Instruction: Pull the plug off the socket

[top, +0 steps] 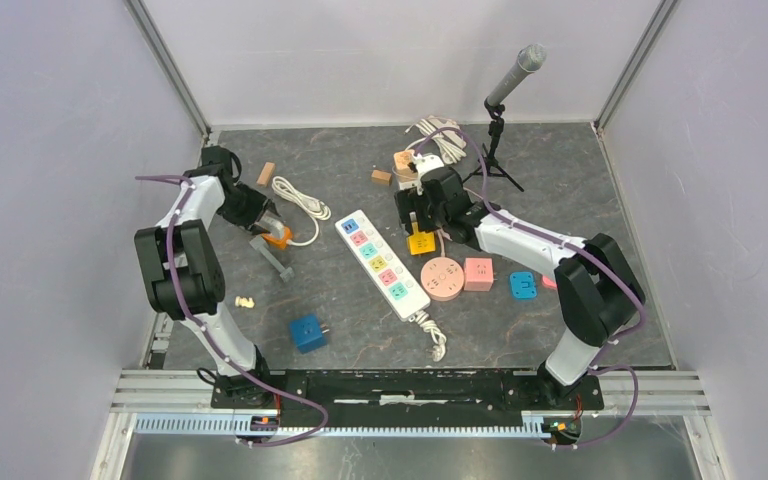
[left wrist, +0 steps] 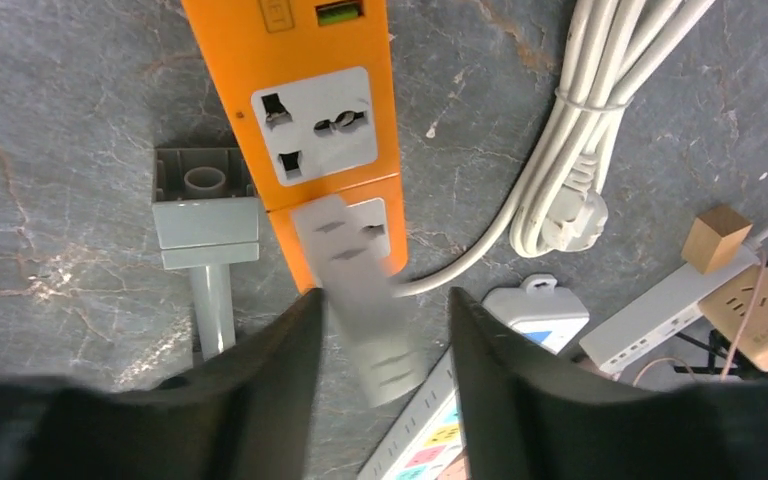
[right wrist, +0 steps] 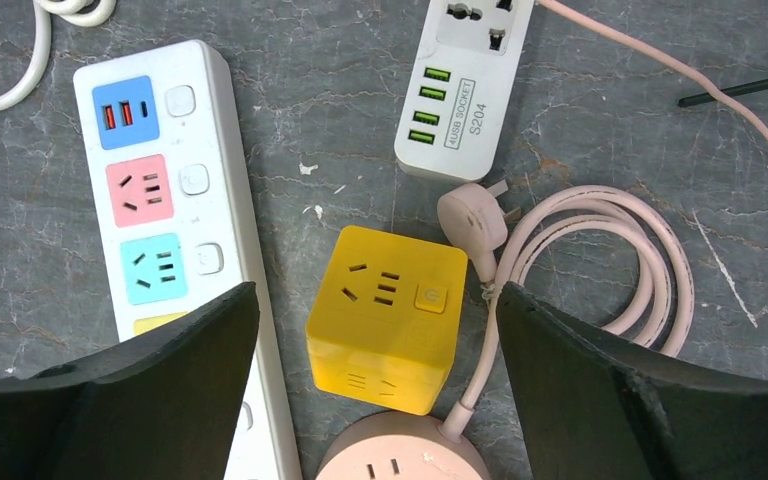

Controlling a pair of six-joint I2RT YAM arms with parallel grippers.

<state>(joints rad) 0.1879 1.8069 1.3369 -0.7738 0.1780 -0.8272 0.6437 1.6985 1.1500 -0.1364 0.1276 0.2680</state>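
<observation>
The left gripper (left wrist: pixel 382 295) has its two fingers a little apart, with a grey plug (left wrist: pixel 385 350) between them. The plug is blurred, so one cannot tell if the fingers press on it. The top end of the plug lies over the lower socket of an orange power strip (left wrist: pixel 300 60), which runs toward 12 o'clock. A grey bracket (left wrist: pixel 205 222) lies at 10 o'clock and a bundled white cable (left wrist: pixel 580 130) at 2 o'clock. The right gripper (right wrist: pixel 377 295) is wide apart and holds nothing, above a yellow cube socket (right wrist: pixel 390 270).
</observation>
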